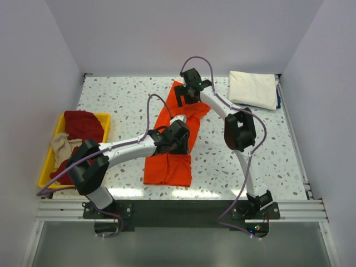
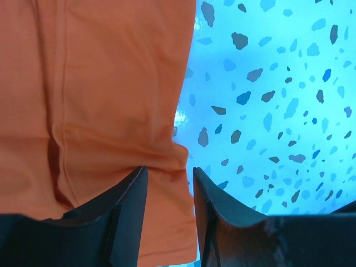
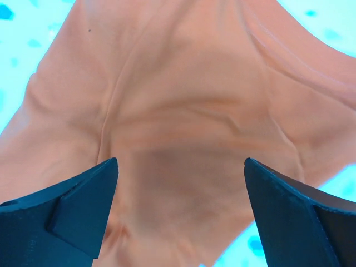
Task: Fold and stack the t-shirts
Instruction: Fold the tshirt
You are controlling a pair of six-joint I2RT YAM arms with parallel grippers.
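The bright orange t-shirt (image 1: 168,161) lies as a long strip down the middle of the table, its far end rumpled. My left gripper (image 1: 179,137) is low over the strip's right edge. In the left wrist view the left gripper (image 2: 170,175) has its jaws a narrow gap apart, astride that edge of the orange t-shirt (image 2: 100,100), not clamped on it. My right gripper (image 1: 187,95) hovers over the shirt's far end. In the right wrist view the right gripper (image 3: 181,161) is wide open above the creased orange t-shirt (image 3: 183,100). A cream-white t-shirt (image 1: 253,89) lies folded at the back right.
A yellow tray (image 1: 47,162) at the left edge holds a dark red t-shirt (image 1: 83,125) and a beige t-shirt (image 1: 62,146). The speckled tabletop (image 1: 117,105) shows around the orange shirt. White walls close in the table on three sides.
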